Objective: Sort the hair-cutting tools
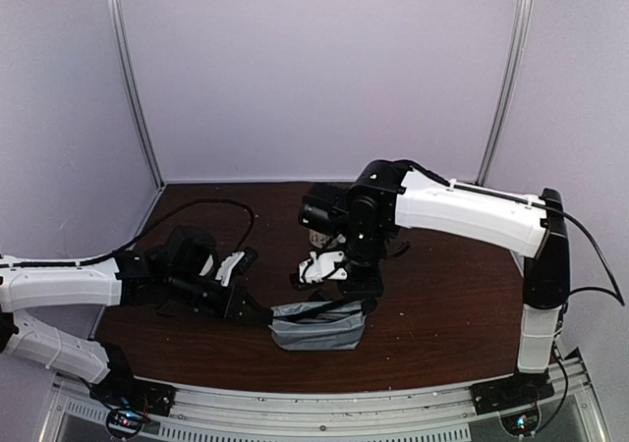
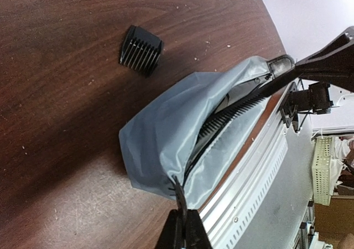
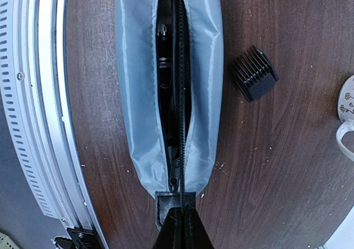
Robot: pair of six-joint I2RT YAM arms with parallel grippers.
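Note:
A grey zip pouch (image 1: 316,326) lies near the table's front edge, its zip open along the top. My left gripper (image 1: 265,316) (image 2: 183,216) is shut on the pouch's left end. My right gripper (image 1: 366,306) (image 3: 181,202) is shut on a black comb above its right end. The pouch (image 2: 166,138) (image 3: 138,94) is held by the left one alone. The comb (image 2: 238,108) shows in the opening, and dark tools (image 3: 165,66) lie deeper inside. A small black toothed block (image 2: 141,51) (image 3: 254,73) rests on the table just beyond the pouch.
A patterned white mug (image 3: 347,113) stands at the right edge of the right wrist view, beyond the block. The metal rail (image 2: 260,166) along the table's front edge runs close beside the pouch. The right arm's body (image 1: 462,211) hangs over the table's middle.

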